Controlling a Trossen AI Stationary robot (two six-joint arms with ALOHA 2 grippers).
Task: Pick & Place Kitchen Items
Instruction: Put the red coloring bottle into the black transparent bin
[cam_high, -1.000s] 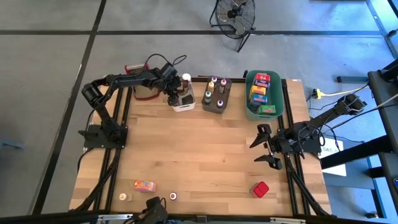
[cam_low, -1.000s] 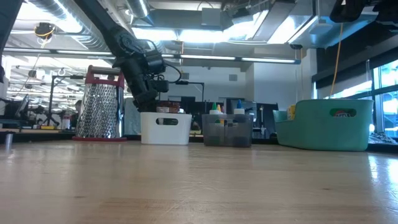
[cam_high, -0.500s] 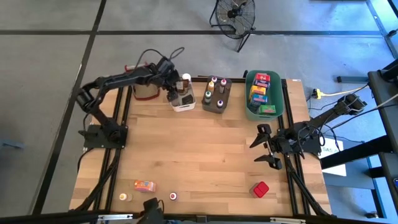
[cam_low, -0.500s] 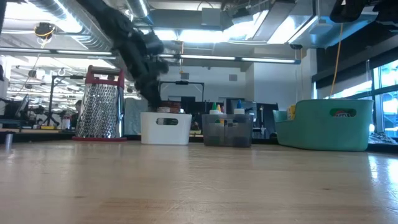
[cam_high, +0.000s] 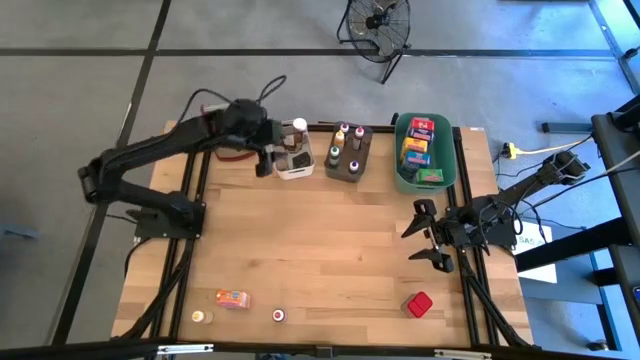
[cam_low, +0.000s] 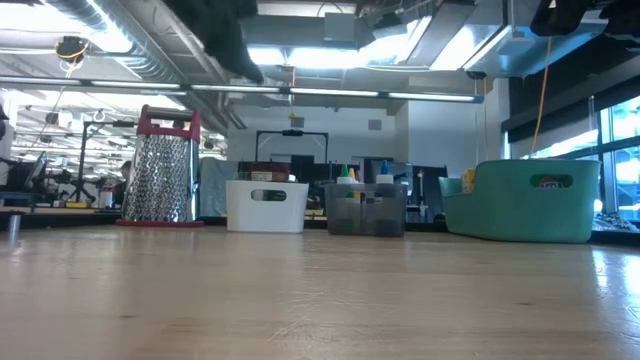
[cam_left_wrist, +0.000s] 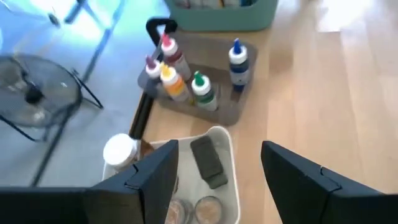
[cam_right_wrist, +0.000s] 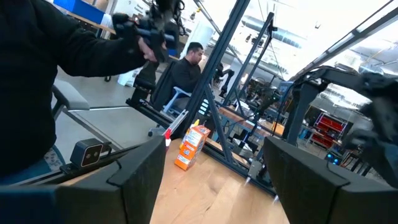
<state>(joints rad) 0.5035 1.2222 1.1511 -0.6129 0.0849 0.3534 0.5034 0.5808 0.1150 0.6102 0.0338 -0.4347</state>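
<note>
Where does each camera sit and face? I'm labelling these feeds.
High: overhead, straight down; both arms, left gripper above white tub.
Low: table height, level across; only an arm's underside at top.
Left wrist: over white tub, own open fingers.
Right wrist: faces room, orange box, open fingers.
High and low share the green tub.

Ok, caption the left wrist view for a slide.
Open left pincer above the white tub, bottle caddy beyond.

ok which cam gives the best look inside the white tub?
Left wrist view: it looks down into the white tub, showing a dark block and jar lids. The high view shows the tub small, beside the left pincer. The low view shows only its side wall. The right wrist view misses it.
</note>
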